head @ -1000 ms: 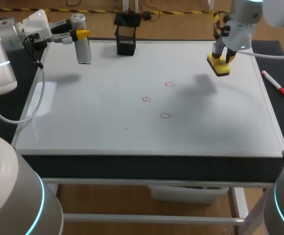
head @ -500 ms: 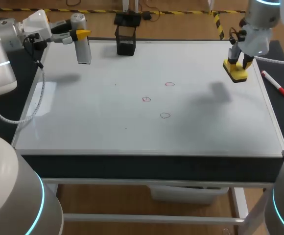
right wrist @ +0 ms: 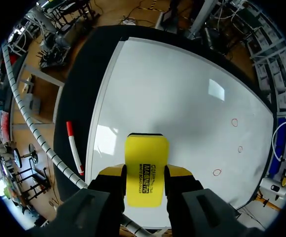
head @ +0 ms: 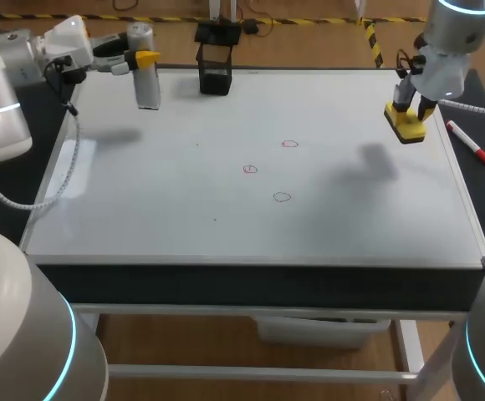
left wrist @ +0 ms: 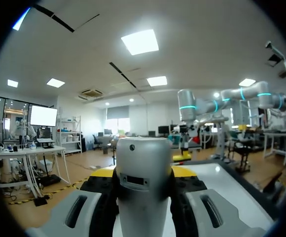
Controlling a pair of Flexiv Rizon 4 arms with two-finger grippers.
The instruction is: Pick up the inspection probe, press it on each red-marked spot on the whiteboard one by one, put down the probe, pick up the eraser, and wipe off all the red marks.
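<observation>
Eraser (head: 406,124) clamped in right pincer (right wrist: 145,174); probe (head: 146,81) gripped by left pincer (left wrist: 144,173) near black holder (head: 215,72).

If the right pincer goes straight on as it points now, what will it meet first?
Probably the bare whiteboard near its right edge; the yellow eraser in the right pincer would touch first. The gap is unclear.

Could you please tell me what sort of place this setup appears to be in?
Probably a robotics test bench: a whiteboard lies flat with three red marks, my left tool grips the inspection probe, and my right tool grips the eraser.
</observation>
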